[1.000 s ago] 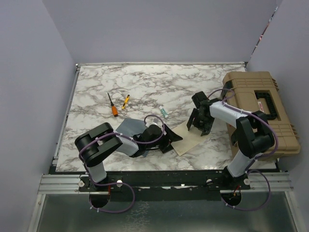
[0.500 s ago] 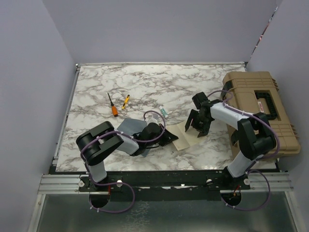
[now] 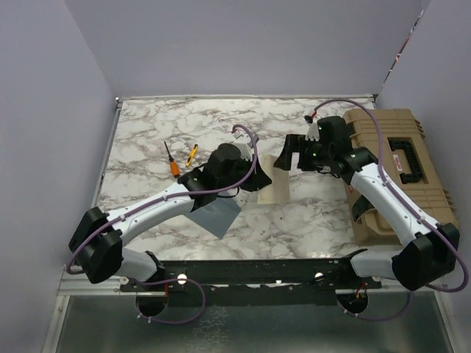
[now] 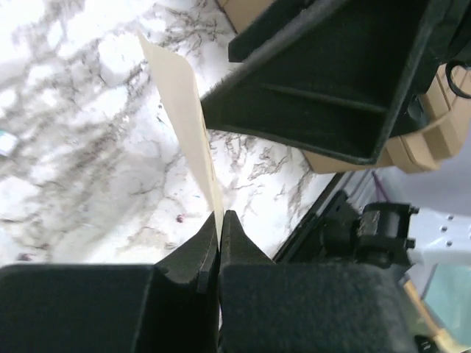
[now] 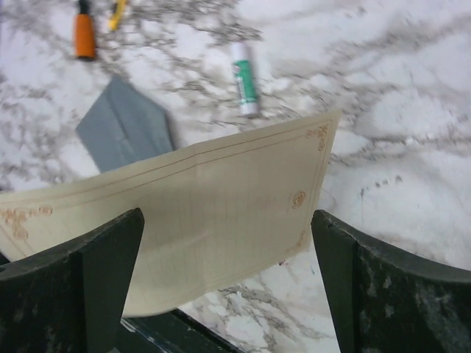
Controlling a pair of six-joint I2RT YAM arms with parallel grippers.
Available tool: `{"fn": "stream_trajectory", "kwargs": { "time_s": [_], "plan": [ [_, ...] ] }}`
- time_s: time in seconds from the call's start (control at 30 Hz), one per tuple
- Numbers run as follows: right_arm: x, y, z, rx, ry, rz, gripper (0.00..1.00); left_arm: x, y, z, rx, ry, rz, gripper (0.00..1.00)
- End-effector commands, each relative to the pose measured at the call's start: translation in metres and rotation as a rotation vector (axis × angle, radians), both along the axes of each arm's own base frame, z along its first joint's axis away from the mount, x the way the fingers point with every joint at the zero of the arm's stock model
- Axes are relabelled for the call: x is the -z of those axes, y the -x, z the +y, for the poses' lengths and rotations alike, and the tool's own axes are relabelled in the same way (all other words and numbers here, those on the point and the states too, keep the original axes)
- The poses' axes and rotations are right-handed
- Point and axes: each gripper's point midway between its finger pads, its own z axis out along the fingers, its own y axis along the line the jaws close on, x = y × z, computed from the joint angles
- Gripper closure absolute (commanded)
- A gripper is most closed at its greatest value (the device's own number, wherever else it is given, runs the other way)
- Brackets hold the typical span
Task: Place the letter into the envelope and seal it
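Observation:
The cream letter (image 3: 274, 184) is lifted off the marble table, and my left gripper (image 3: 254, 182) is shut on its near edge. In the left wrist view the letter (image 4: 182, 110) shows edge-on, pinched at the tips of the left gripper (image 4: 218, 218). My right gripper (image 3: 293, 160) stands open at the letter's right side. In the right wrist view the letter (image 5: 199, 213) hangs between the wide-apart fingers (image 5: 103, 279) without touching them. The grey-blue envelope (image 3: 215, 215) lies flat on the table under the left arm, also seen as the envelope (image 5: 125, 125).
A tan toolbox (image 3: 397, 165) fills the right side of the table. An orange-handled screwdriver (image 3: 171, 162) and a small yellow tool (image 3: 191, 154) lie at the far left. A green glue stick (image 5: 243, 77) lies beyond the letter.
The left gripper shut on the letter, lifted it off the table and carried it toward the middle. The right gripper rose and opened wider. The envelope now lies uncovered.

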Motion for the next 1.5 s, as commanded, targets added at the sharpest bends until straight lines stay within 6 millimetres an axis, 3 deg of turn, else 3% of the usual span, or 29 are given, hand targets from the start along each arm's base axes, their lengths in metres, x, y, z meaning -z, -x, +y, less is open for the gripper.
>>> {"fn": "stream_trajectory", "kwargs": {
  "time_s": [0.0, 0.2, 0.43, 0.73, 0.93, 1.1, 1.33, 1.47],
  "plan": [
    [-0.050, 0.013, 0.031, -0.334, -0.110, -0.307, 0.00, -0.008, 0.022, 0.038, 0.258, -0.255, -0.190, 1.00],
    [-0.083, 0.049, 0.047, -0.577, -0.210, -0.485, 0.00, -0.052, 0.022, 0.060, 0.361, -0.367, -0.346, 1.00],
    [-0.076, 0.074, 0.048, -0.836, -0.153, -0.448, 0.00, -0.085, 0.018, 0.077, 0.410, -0.464, -0.462, 1.00],
    [-0.060, 0.075, 0.068, -0.884, -0.309, -0.414, 0.04, -0.127, 0.012, 0.074, 0.383, -0.428, -0.557, 1.00],
    [-0.071, 0.078, 0.078, -0.931, -0.390, -0.469, 0.07, -0.157, 0.021, 0.070, 0.415, -0.356, -0.611, 1.00],
    [-0.063, 0.065, 0.078, -0.902, -0.356, -0.456, 0.08, -0.180, 0.031, 0.073, 0.427, -0.303, -0.657, 1.00],
    [-0.071, 0.029, 0.074, -0.713, -0.281, -0.510, 0.01, -0.181, 0.023, 0.075, 0.386, -0.313, -0.650, 1.00],
    [-0.075, 0.044, 0.087, -0.820, -0.394, -0.522, 0.03, -0.182, 0.023, 0.071, 0.391, -0.299, -0.649, 1.00]
  ]
}}
